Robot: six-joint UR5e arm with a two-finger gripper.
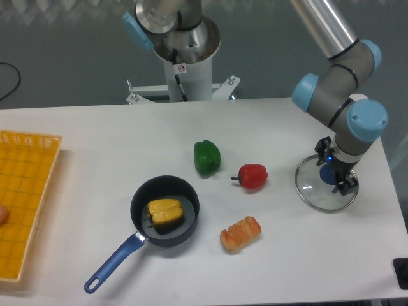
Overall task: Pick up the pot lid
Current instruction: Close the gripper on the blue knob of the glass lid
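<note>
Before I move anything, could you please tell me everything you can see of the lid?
The lid is a round, see-through disc, glass by its look, with a thin dark rim and blue knob. It lies flat on the table, knob up, in view right of the red pepper. The tool reaches over it; whether they touch, I cannot tell.
</note>
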